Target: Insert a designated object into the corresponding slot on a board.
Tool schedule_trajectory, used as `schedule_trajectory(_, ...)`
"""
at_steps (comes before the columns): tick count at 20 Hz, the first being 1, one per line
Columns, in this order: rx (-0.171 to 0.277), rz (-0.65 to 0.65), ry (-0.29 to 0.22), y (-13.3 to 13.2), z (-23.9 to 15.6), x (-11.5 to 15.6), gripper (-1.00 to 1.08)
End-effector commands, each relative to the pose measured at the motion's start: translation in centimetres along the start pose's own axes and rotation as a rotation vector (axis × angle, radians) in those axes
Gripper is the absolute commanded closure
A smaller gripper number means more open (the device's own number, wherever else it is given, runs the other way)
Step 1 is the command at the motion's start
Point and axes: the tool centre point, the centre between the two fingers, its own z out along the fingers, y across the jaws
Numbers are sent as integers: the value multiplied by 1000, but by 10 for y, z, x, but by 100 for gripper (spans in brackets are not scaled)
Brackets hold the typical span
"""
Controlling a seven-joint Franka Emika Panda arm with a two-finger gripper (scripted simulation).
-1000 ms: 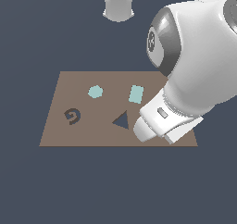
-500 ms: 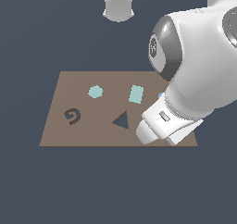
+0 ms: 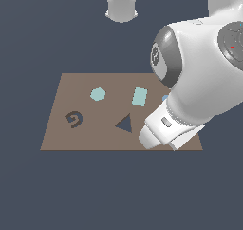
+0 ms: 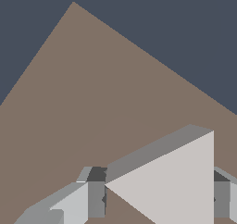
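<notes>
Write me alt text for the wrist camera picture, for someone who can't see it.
A light-grey triangular block fills the lower part of the picture, sitting between the two fingers of the gripper. Behind it lies a corner of the plain brown board against a dark blue-grey background, with no slot in sight.

dark floor (image 3: 28,191), white pedestal (image 3: 122,4)

board (image 3: 85,138) looks flat matt brown, arm (image 3: 204,77) is glossy white plastic, and the triangular block (image 4: 176,181) is smooth matt whitish-grey.
</notes>
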Motion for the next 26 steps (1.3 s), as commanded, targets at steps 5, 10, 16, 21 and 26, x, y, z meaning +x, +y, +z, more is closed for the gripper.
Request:
schedule_trajectory(5,0,-1,0,0,1,0,108)
schedule_trajectory(10,0,-1,0,0,-5,0,108)
schedule_trajectory(16,1,21,-1,1,-3,0,108)
schedule_trajectory(21,1,85,-1,7,-3,0,108)
schedule_trajectory(26,1,193,-1,16,-4,-1,108)
